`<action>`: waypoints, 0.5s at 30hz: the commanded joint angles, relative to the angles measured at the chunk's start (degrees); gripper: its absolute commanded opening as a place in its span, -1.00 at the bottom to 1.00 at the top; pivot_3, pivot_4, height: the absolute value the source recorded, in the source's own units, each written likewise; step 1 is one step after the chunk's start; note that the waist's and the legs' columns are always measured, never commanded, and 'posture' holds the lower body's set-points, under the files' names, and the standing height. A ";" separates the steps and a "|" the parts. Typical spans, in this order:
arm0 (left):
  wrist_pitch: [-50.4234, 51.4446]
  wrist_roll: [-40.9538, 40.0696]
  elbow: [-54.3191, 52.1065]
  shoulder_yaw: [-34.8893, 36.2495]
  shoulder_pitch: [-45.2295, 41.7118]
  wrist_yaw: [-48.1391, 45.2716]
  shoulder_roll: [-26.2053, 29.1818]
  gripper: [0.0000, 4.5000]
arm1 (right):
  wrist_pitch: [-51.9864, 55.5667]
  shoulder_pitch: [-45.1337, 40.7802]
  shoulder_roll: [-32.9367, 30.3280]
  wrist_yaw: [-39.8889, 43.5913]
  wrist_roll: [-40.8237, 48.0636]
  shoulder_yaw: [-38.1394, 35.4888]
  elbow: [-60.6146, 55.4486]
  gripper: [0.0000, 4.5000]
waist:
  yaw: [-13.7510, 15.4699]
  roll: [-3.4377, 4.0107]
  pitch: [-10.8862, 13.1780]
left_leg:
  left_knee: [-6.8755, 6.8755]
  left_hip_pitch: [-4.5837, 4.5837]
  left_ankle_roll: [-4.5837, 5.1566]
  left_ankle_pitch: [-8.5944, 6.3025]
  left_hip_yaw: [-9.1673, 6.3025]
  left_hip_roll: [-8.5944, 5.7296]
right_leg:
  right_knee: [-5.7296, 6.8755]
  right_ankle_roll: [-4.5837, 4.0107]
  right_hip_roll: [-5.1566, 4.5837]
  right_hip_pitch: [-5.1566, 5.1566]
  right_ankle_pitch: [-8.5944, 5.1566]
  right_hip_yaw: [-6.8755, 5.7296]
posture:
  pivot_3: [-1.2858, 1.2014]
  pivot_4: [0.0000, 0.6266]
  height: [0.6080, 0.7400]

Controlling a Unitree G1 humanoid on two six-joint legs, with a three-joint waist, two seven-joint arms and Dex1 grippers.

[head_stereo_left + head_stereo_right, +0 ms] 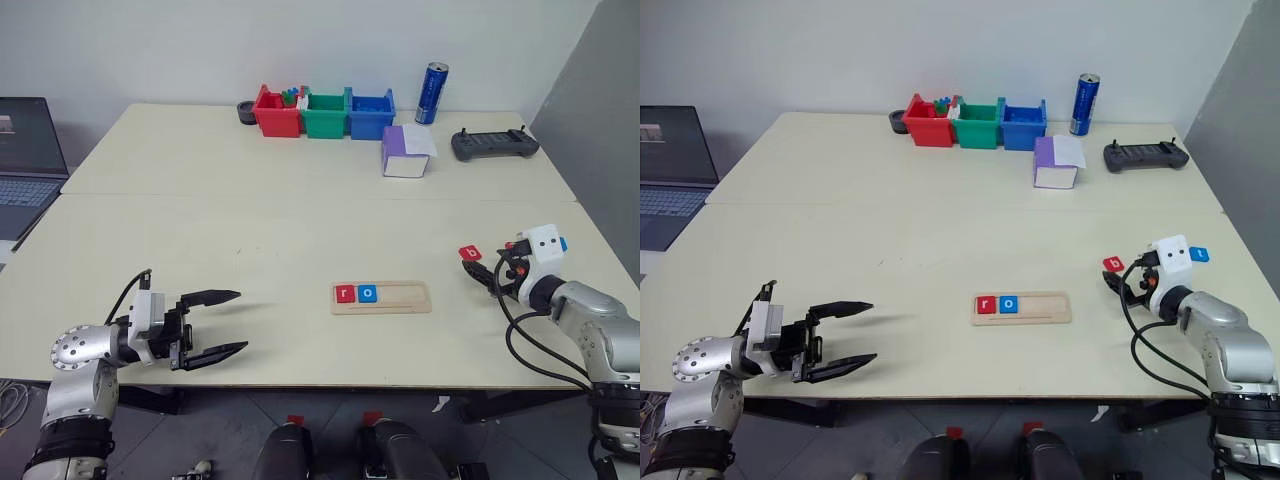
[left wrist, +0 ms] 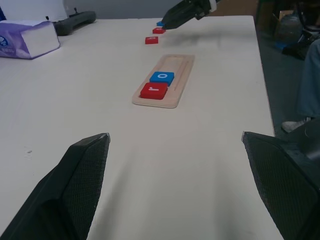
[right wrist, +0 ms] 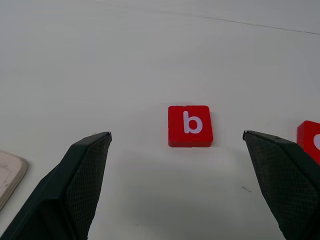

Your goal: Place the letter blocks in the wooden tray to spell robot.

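The wooden tray [image 1: 400, 298] lies near the table's front edge. A red "r" block [image 1: 345, 293] and a blue "o" block [image 1: 368, 293] sit side by side at its left end. A red "b" block [image 3: 190, 125] lies flat on the table to the right of the tray. My right gripper [image 1: 483, 275] is open just in front of it, fingers wide on either side without touching. Another red block [image 3: 311, 140] lies next to the "b", and a blue block [image 1: 563, 243] lies further right. My left gripper [image 1: 240, 321] hovers open and empty at the front left, pointing toward the tray.
Red [image 1: 276, 113], green [image 1: 324, 114] and blue [image 1: 369, 113] bins stand in a row at the back, with a blue can [image 1: 432, 93] beside them. In front of them are a purple-and-white box [image 1: 404, 153] and a black controller [image 1: 494, 144]. A laptop [image 1: 25, 160] sits far left.
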 commanded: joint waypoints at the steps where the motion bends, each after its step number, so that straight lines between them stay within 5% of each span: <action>1: -1.36 0.53 0.28 0.44 -1.12 -0.44 1.35 0.99 | -0.05 -1.96 1.15 -2.85 -1.31 -0.92 -0.52 1.00 | -0.04 0.00 0.00 | 0.00 0.01 0.00 0.00 0.00 0.00 | 0.01 0.00 0.00 0.00 0.00 0.00 | 0.03 -0.52 1.00; 15: 1.49 0.34 -1.27 0.18 -1.54 0.48 2.36 0.99 | -0.43 -4.26 7.53 -8.18 -7.12 3.47 2.13 1.00 | -0.19 0.00 0.00 | -0.01 0.01 0.00 0.00 0.04 0.01 | 0.04 0.00 0.00 -0.02 0.00 0.03 | 0.03 -0.52 1.00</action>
